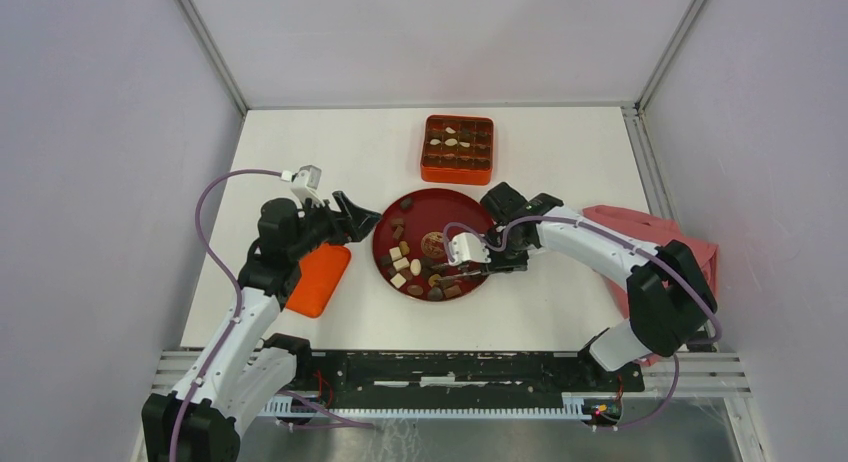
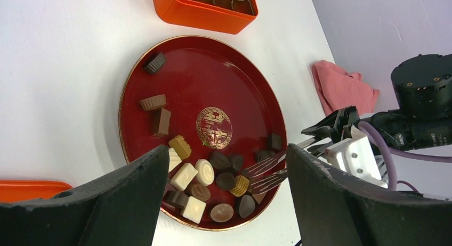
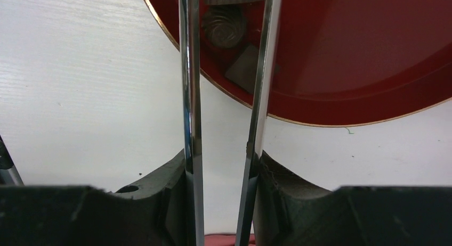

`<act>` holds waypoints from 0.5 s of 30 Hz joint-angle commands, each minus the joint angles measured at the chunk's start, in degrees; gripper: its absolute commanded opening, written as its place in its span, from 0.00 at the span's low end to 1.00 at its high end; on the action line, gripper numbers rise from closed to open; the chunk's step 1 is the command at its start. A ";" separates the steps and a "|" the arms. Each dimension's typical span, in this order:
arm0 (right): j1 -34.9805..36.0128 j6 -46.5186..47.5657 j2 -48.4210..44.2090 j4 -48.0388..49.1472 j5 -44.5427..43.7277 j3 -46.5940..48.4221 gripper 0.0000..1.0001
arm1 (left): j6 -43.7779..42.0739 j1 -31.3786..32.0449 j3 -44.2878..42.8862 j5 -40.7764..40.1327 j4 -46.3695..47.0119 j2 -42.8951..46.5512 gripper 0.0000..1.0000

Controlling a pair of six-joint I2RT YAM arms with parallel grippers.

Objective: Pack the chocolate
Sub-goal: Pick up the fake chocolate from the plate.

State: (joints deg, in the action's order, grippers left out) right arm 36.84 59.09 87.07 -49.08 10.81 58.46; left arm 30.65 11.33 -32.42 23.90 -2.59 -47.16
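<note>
Several pieces of chocolate [image 2: 205, 171], dark, tan and cream-white, lie on the red plate [image 2: 213, 81], most near its front rim. A few more lie in the orange box [image 1: 457, 170] behind the plate. My right gripper [image 1: 492, 262] is shut on metal tongs [image 2: 266, 174], whose forked tips stand a little apart over the dark pieces at the plate's right front. In the right wrist view the tongs [image 3: 190, 97] run up from my right gripper [image 3: 224, 166] to a chocolate [image 3: 224, 25]. My left gripper [image 2: 226, 150] hovers open at the plate's left side, holding nothing.
An orange lid [image 1: 320, 278] lies on the table under the left arm. A pink cloth [image 1: 660, 232] is bunched at the right edge behind the right arm. Grey walls close in the white table on three sides.
</note>
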 commanded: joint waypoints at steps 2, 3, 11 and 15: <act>0.88 0.97 1.16 -1.03 -0.32 4.95 0.42 | 2.01 -0.11 0.86 -0.05 2.41 0.69 0.86; 1.08 1.00 1.63 -1.17 -0.31 5.21 0.42 | 2.04 -0.21 0.93 0.06 2.41 0.64 0.86; 2.36 2.03 3.42 -2.34 -0.77 6.14 0.43 | 1.60 -0.16 0.83 -0.30 2.07 1.61 0.86; 2.74 2.50 4.13 -3.01 -1.24 6.67 0.43 | 1.86 -0.16 1.19 -0.18 2.41 1.43 0.86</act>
State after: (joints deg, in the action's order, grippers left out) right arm 39.05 60.18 90.85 -50.63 10.35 61.84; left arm 30.65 11.33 -31.48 23.92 -2.46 -46.39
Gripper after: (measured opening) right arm 0.433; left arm 0.857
